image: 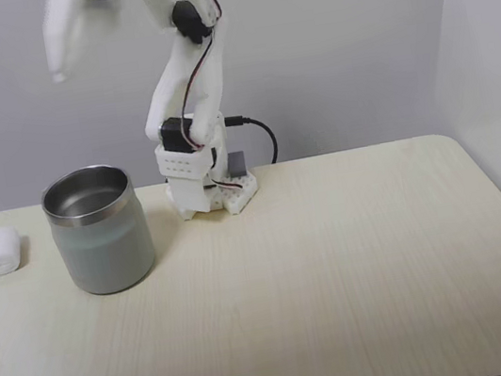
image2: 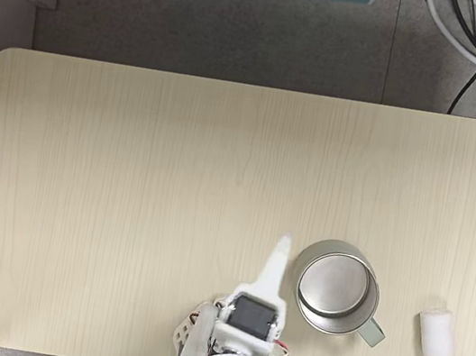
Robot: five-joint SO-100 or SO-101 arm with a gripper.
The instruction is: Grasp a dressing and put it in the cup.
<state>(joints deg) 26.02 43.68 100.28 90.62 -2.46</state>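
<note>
the arm is up high here, its white gripper (image: 60,70) hanging blurred near the top left of a fixed view, well above the table (image: 340,269). from above, in a fixed view, the gripper (image2: 282,245) shows as a pale finger pointing up the frame, its tip just beside the left rim of the cup (image2: 336,289); whether the jaws are apart or together, i cannot tell, the blur and the angle hide it. nothing visible is held in it.

the cup (image: 100,231) stands upright on the light wood, grey-green wall, shiny rim, and the visible part of its interior shows bare metal. the dressing (image: 2,251) lies on the table to the cup's left in that front view, near the table's edge, apart from the cup. from above, the dressing (image2: 436,334) sits to the cup's right, near the table's right edge.

the arm's base (image: 211,189) sits at the back of the table, wires trailing.
</note>
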